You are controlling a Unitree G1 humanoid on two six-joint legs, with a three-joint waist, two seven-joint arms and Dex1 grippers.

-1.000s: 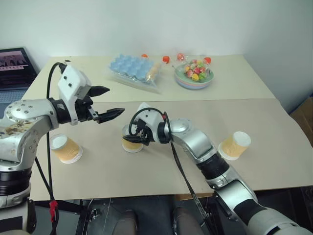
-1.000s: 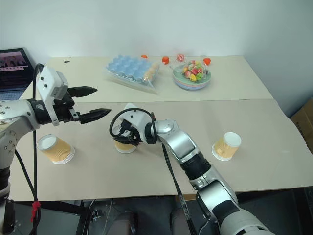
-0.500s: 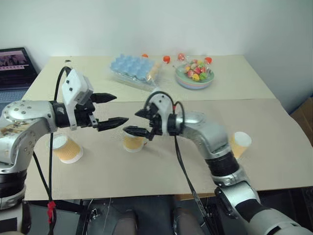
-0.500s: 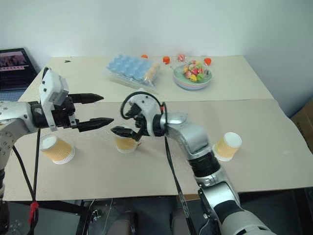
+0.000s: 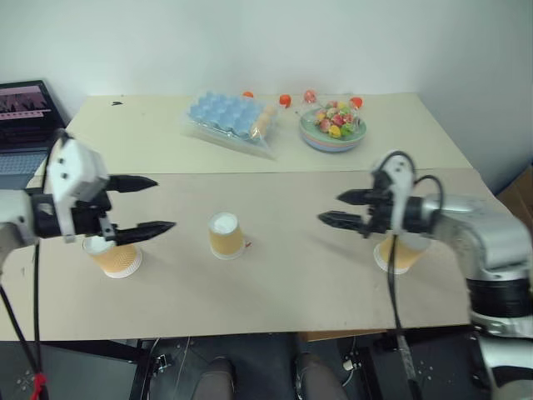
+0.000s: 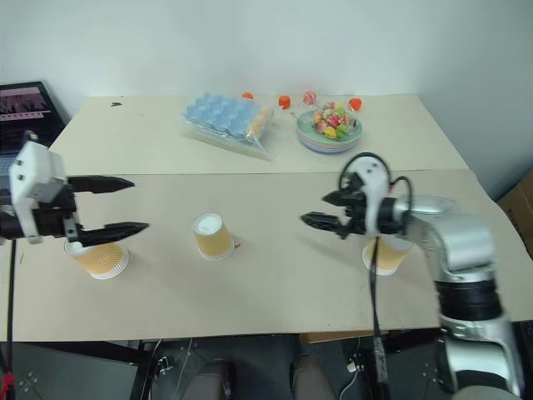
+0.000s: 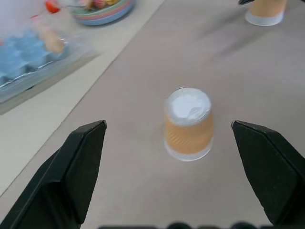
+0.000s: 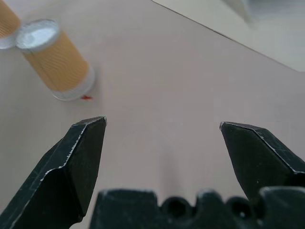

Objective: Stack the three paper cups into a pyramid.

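Since a second ago: the right claw (image 5: 340,209) has let go of the middle cup (image 5: 226,236) and swung out to the right; the left claw (image 5: 150,204) has drawn back to the left.
Left claw: wide open, gripping nothing, hanging over the left cup (image 5: 113,255) at about 9 o'clock on the surface (image 5: 275,292).
Right claw: wide open too, empty, hovering just in front of the right cup (image 5: 400,252) at about 3 o'clock.
Middle cup: upside down, white base up, alone near the centre; the left wrist view frames it squarely between that claw's fingers (image 7: 62,176).
Left and right cups: each standing apart on the surface, well clear of the middle cup; partly hidden behind the claws.
Background: blue egg tray (image 5: 226,119) at 12 o'clock, candy bowl (image 5: 333,129) at about 1 o'clock.
Progress: early, I'd say. One cup looks placed as a base; no two cups touch and nothing is stacked.
Left to do: bring a second cup beside the middle one, then set the third on top.
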